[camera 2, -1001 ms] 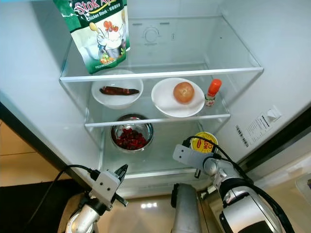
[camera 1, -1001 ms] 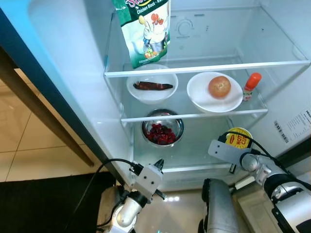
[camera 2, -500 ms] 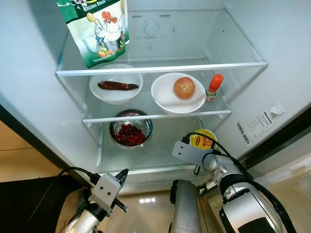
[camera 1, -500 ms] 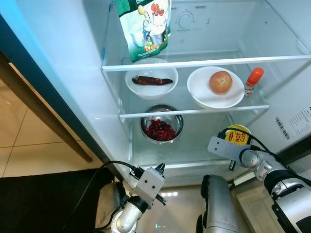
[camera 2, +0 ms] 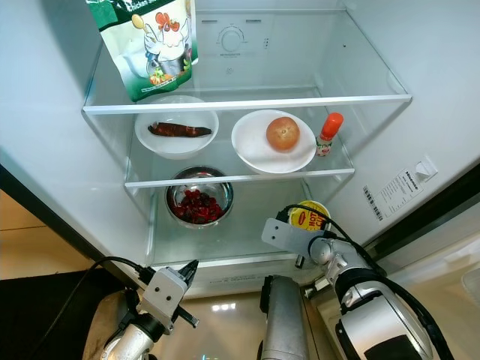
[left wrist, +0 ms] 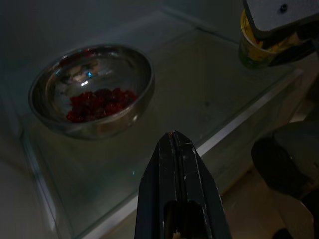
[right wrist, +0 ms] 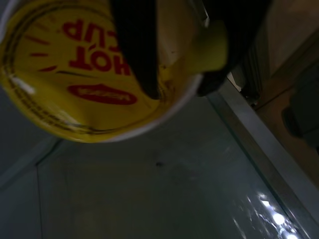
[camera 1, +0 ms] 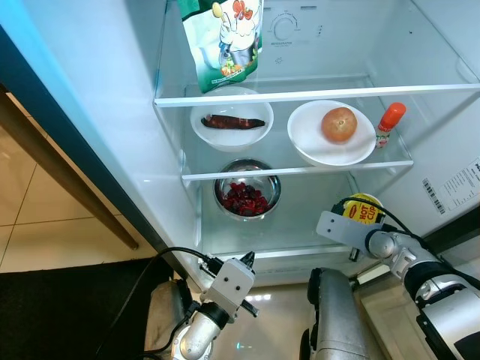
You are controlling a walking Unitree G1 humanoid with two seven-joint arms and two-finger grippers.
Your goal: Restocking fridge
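Observation:
A yellow instant-noodle cup [camera 1: 363, 209] marked "Hot Cup" is at the right end of the fridge's bottom glass shelf [camera 1: 300, 238]. My right gripper [camera 1: 357, 219] is shut on it, and its black fingers [right wrist: 139, 55] grip the cup [right wrist: 75, 89] across the lid and rim. My left gripper [camera 1: 247, 258] is shut and holds nothing; it hovers just below and in front of that shelf's edge. Its closed fingers [left wrist: 174, 149] point toward a steel bowl of red berries [left wrist: 92, 87] on the shelf's left part.
The middle shelf holds a white bowl with a dark sausage [camera 1: 231, 124], a white plate [camera 1: 315, 150] with an onion [camera 1: 339, 124], and an orange-capped bottle [camera 1: 389, 124]. A green stock pouch [camera 1: 222, 37] stands on the top shelf. The fridge wall [camera 1: 97, 112] is at left.
The camera has shifted slightly. My right gripper with the cup has edged a little to the left on the bottom shelf. The left gripper has hardly moved.

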